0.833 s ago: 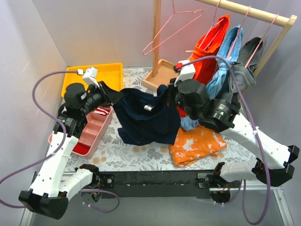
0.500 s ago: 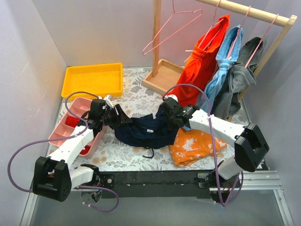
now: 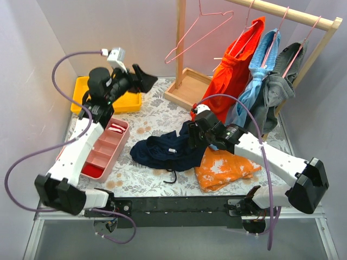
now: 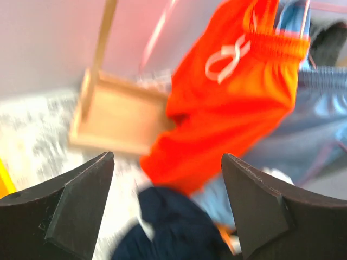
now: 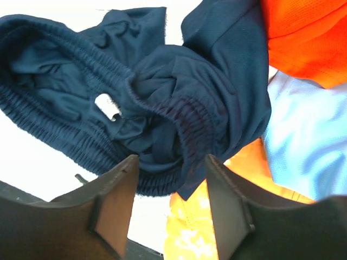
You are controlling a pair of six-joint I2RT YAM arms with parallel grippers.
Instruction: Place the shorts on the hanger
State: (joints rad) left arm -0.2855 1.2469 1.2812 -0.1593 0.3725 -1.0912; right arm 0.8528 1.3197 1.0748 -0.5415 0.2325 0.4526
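Shorts [image 3: 165, 151] lie crumpled on the table; both grippers' jaws apart, holding nothing.

overhead rear view, two close wrist views

My workspace: table [image 3: 152, 116] covered in a grey-white floral print cloth, black rail along the near edge. Plain pale lilac-grey walls [image 3: 108, 32] on the left, back and right. Wooden clothes rack at back right: upright post [image 3: 180, 40] set in a flat wooden base [image 3: 184, 86], angled top rail [image 3: 287, 13]. Light is even and soft, no hard shadows.
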